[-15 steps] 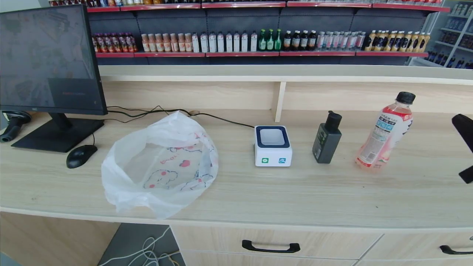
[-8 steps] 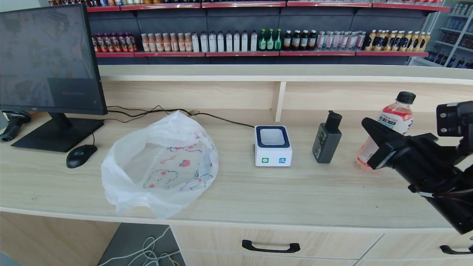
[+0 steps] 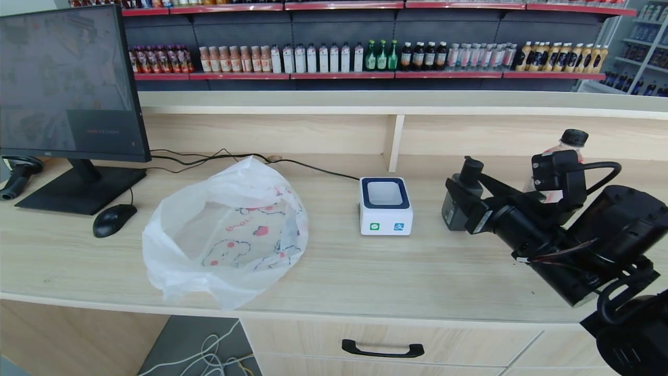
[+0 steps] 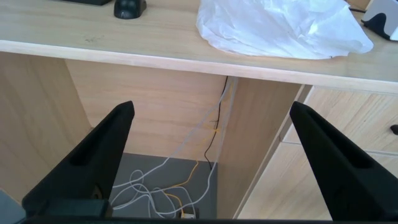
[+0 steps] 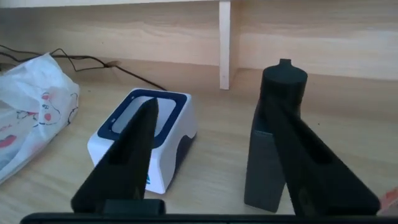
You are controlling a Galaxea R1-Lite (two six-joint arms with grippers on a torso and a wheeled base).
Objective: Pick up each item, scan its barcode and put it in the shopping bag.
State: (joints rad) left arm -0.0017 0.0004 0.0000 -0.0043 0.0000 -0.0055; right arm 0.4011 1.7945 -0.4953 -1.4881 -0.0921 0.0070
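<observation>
So the shopping bag (image 3: 229, 235) sits slumped on the counter (image 3: 365, 277), left of centre, with its mouth gaping upward. The cartoon print shows through the thin white plastic. Its near side hangs right at the counter's front edge.

Just right of the bag, with a bare strip of wood between them, is the little white scanner (image 3: 385, 206), window facing up. Right of that stands the dark pump bottle (image 3: 453, 211), upright. Farther right is the pink drink bottle (image 3: 573, 138), mostly hidden behind the arm, so really just the black cap shows.

Room-wise, the near half of the counter between the scanner and the front edge is open wood. A raised back ledge with a vertical divider (image 3: 395, 141) runs behind the scanner. The far left corner is busy: monitor (image 3: 68, 83), mouse (image 3: 115, 219) and a cable (image 3: 313, 168) running along the back to the scanner.

The right arm comes in low from the near right, pointing toward the far left. The right gripper (image 5: 208, 102) is level with the pump bottle with its fingers about half open. From the right wrist view one finger (image 5: 311, 168) overlaps the bottle, and I can't tell if it touches. The left gripper (image 4: 211, 109) hangs below the counter's front edge, fingers apart and holding nothing, facing the cabinet recess with loose wires (image 4: 174, 193) on the floor.
</observation>
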